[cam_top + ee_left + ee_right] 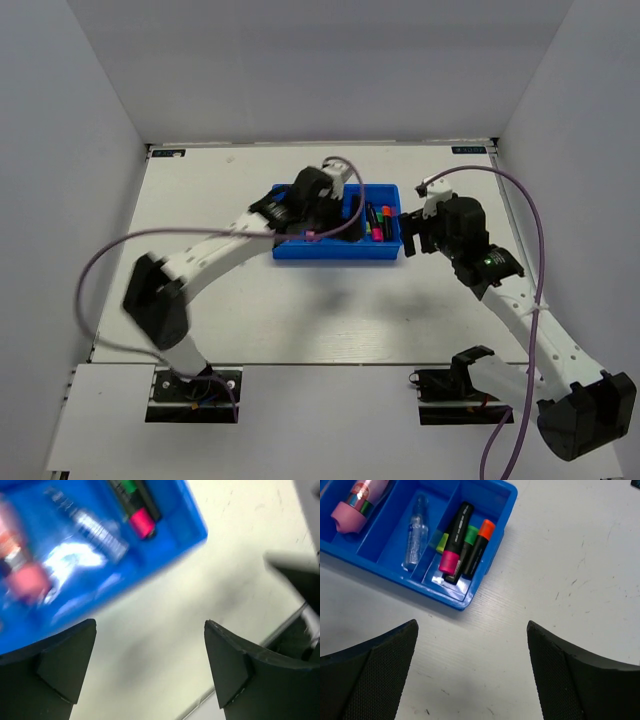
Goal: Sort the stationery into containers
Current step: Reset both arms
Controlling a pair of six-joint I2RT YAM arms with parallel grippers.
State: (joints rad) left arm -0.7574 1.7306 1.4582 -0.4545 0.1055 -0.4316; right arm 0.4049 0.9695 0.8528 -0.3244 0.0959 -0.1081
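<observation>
Blue plastic tray [335, 252] sits mid-table, toward the far edge. In it, the highlighters [457, 535] lie bunched in the end compartment nearest your right gripper [472, 625]. The clear pen [415, 532] is in the next compartment and the pink marker [357, 502] in the one beyond. Your right gripper hangs just off the tray's right end, fingers spread with nothing between them. Your left gripper [150, 625] is above the tray's left part, jaws wide and empty; its view is blurred.
</observation>
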